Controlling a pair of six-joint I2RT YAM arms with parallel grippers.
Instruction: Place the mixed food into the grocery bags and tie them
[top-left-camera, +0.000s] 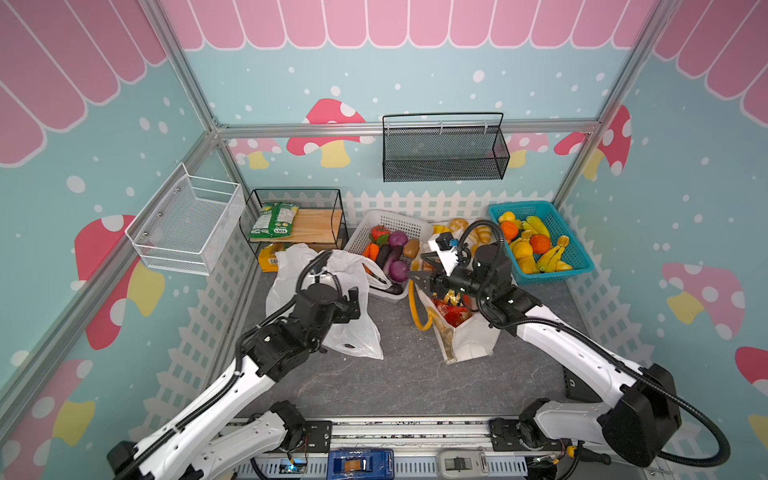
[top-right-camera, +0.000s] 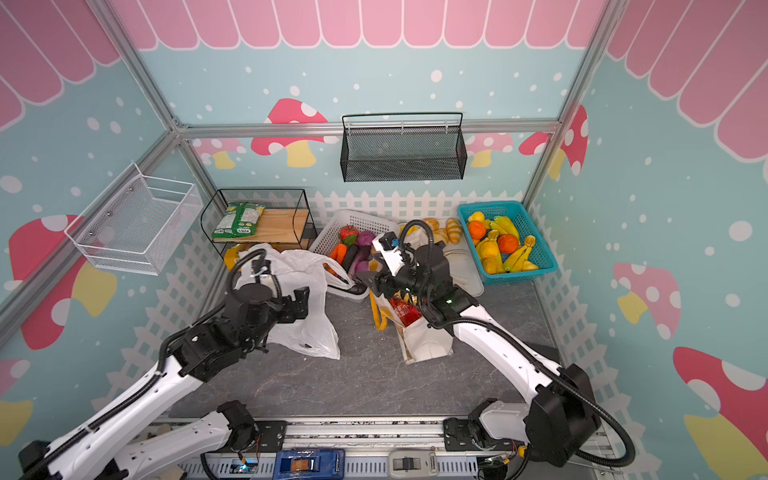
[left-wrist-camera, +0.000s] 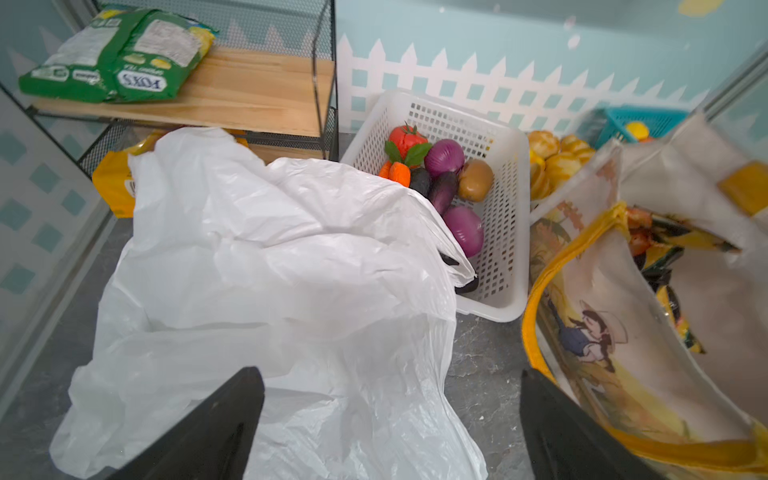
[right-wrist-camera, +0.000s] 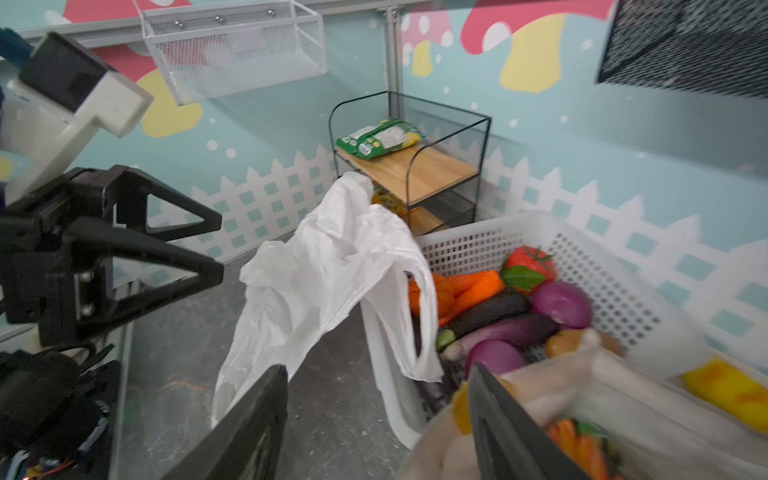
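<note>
The canvas tote stands open on the desk with the red crisp packet and a patterned packet inside, its mouth gaping, likely to take more; the white carrier bag slumps just beside it. The right tool hovers at the tote's mouth, jaws apart and empty, and the left tool hangs spread wide over the carrier bag, gripping nothing. The right arm hides much of the tote's inside in both top views, and what the crumpled carrier bag holds cannot be told.
</note>
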